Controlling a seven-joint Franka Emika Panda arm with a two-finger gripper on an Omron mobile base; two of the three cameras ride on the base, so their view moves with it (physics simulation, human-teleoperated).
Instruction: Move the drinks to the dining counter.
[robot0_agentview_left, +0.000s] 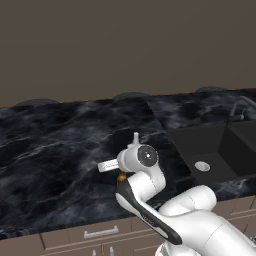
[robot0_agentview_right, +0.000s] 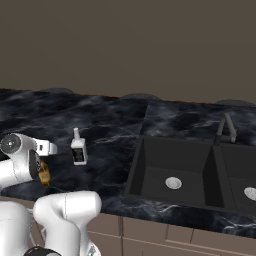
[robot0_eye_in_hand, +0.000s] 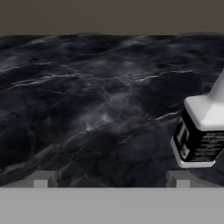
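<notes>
Two bottles are sitting on the counter (robot0_agentview_right: 110, 125) now: the white bottle (robot0_agentview_right: 78, 148) is standing upright on the marble, left of the sink (robot0_agentview_right: 172, 172) and well clear of its rim, and what looks like the amber bottle (robot0_agentview_right: 44, 173) is showing as a small brown patch just behind the wrist at the near edge, mostly hidden by the arm. In the hand view the gripper (robot0_eye_in_hand: 109, 181) is looking low across the marble with its two tips spread wide apart and nothing between them, while the white bottle (robot0_eye_in_hand: 202, 131) is standing just off to the right of the right tip (robot0_eye_in_hand: 178, 178). That closeness is the main risk: any sideways swing or roll of the hand as it is pulling away could clip the white bottle and topple it. Likewise, the wrist is crowding the amber bottle, and I cannot tell whether they are touching, so a careless lift could knock it off the near edge.
</notes>
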